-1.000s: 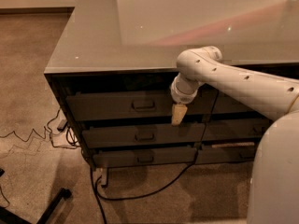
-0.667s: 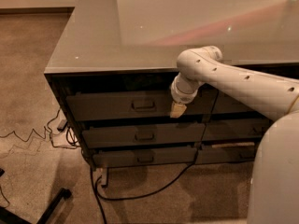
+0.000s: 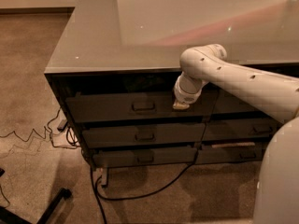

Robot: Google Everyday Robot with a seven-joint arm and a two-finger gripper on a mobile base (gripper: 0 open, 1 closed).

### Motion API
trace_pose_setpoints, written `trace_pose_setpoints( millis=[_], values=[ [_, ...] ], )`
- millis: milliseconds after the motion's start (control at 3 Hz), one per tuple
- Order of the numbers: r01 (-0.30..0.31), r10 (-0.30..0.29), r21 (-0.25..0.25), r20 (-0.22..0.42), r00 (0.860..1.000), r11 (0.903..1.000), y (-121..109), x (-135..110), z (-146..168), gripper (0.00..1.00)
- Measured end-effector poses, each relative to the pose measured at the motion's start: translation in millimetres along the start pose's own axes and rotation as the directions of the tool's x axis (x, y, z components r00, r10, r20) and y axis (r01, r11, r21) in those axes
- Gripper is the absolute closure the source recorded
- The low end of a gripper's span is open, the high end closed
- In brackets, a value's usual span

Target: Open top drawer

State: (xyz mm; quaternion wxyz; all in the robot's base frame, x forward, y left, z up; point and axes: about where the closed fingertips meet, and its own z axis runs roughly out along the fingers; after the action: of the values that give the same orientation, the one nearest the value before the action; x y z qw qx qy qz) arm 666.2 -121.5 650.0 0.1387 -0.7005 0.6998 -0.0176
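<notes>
The gripper (image 3: 181, 105) is positioned against the front of the top drawer (image 3: 105, 108), just right of its metal pull (image 3: 143, 106). Whether the gripper is spread or closed cannot be told, and the drawer's interior is hidden.

The top drawer (image 3: 107, 107), dark grey with a small central pull (image 3: 143, 106), appeared shut; the gripper (image 3: 181, 105) hung against its front, near the pull.

A black cable (image 3: 159, 188) snakes over the brown carpet (image 3: 32, 55) (thinner wires (image 3: 32, 134) lie left), below a glossy tabletop (image 3: 140, 31).
</notes>
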Motion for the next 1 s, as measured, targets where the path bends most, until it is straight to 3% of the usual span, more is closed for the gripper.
trace_pose_setpoints(
  millis=[333,667,1000],
  values=[
    [0.000,0.000,0.000,0.000,1.000,1.0000,-2.7,-2.1,-12.4,1.00],
    [0.000,0.000,0.000,0.000,1.000,1.0000,-2.7,-2.1,-12.5,1.00],
    [0.000,0.000,0.000,0.000,1.000,1.0000,-2.7,-2.1,-12.4,0.81]
  ],
)
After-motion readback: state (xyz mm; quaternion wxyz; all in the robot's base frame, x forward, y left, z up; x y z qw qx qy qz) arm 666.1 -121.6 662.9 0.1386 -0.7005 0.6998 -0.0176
